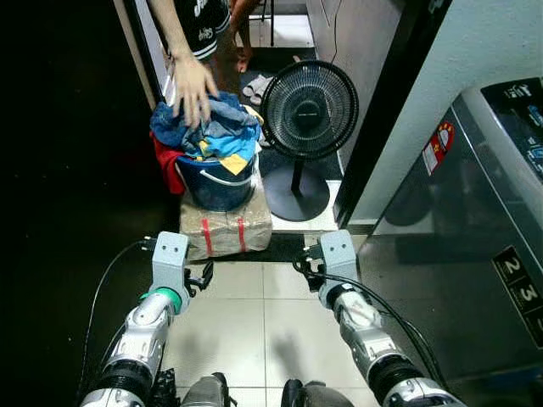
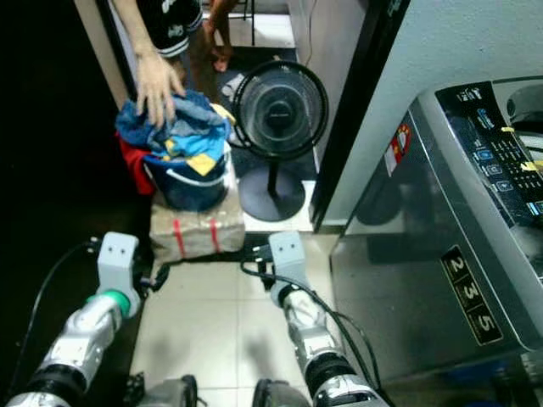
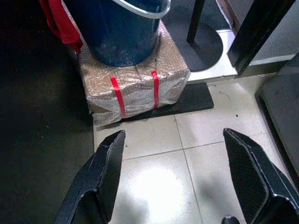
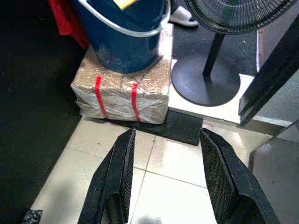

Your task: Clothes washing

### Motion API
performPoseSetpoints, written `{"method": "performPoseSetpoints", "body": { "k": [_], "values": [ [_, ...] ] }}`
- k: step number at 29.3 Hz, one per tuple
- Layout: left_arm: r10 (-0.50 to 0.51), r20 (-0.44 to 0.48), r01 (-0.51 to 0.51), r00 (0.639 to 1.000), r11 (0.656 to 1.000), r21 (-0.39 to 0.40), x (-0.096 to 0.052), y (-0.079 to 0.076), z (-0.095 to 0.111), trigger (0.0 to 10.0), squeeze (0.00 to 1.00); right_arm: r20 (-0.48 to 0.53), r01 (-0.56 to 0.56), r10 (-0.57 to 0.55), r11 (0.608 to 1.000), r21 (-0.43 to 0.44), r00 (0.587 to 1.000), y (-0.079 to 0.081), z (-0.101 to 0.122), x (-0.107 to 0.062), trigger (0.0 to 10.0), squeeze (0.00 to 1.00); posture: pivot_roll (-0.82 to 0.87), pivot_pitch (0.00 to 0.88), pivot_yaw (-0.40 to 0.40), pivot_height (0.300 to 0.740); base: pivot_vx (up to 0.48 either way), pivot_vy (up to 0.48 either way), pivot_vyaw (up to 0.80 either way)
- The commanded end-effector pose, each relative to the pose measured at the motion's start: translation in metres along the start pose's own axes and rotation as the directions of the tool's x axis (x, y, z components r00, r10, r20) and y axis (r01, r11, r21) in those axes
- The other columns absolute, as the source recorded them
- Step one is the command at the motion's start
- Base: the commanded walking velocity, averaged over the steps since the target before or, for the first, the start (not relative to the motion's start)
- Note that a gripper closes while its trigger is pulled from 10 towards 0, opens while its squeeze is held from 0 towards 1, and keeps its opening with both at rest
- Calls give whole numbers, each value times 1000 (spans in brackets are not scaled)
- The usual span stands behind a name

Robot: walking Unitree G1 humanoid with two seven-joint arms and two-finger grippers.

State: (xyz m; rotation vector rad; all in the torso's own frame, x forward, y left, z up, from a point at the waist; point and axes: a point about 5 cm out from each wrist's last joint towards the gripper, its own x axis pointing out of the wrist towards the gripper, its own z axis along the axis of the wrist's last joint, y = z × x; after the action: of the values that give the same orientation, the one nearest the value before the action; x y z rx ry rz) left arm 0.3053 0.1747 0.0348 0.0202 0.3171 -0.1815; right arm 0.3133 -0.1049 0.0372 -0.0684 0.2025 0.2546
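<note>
Blue bucket (image 1: pixel 219 180) heaped with clothes (image 1: pixel 209 125) stands on a wrapped box (image 1: pixel 226 226).

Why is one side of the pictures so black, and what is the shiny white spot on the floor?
Eye views: the robot's left side is in deep shade beside the blue bucket. Left wrist view: a lamp's glare whitens the floor tile between the open left gripper fingers. Right wrist view: fainter sheen before the right gripper.

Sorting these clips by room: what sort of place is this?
Probably a home laundry corner: a washing machine stands at the right, a blue bucket heaped with clothes sits ahead, on tiled floor.
</note>
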Motion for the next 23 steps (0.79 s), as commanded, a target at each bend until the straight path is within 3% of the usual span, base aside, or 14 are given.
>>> {"method": "performPoseSetpoints", "body": {
  "k": [1,4,6,9,15,23],
  "values": [
    [-6,-32,6,999,1000,-6,-4,-1,-10,10000,0,-2,-8,8,1000,-2,1000,3,-1,-1,10000,0,45,81,41,740,0,0,0],
    [-17,-16,17,1000,999,27,-4,-4,-9,10000,0,22,5,-5,1000,6,1000,3,5,2,10000,0,41,88,49,740,0,0,0],
    [-27,-7,28,1000,998,58,-2,-7,-9,10000,0,60,54,-57,997,54,997,0,8,0,10000,0,41,63,45,740,0,0,0],
    [-52,21,50,998,997,52,0,-14,-4,10000,0,90,40,-44,998,52,995,1,11,0,10000,0,50,70,34,740,0,0,0],
    [-20,18,20,1000,1000,5,-5,-12,-8,10000,0,123,45,-56,994,96,991,1,20,4,10000,0,48,60,26,740,0,0,0],
    [-26,43,25,999,999,23,-2,-17,-3,10000,0,165,34,-52,994,109,985,3,32,7,10000,0,51,62,20,740,0,0,0]
  ]
}}
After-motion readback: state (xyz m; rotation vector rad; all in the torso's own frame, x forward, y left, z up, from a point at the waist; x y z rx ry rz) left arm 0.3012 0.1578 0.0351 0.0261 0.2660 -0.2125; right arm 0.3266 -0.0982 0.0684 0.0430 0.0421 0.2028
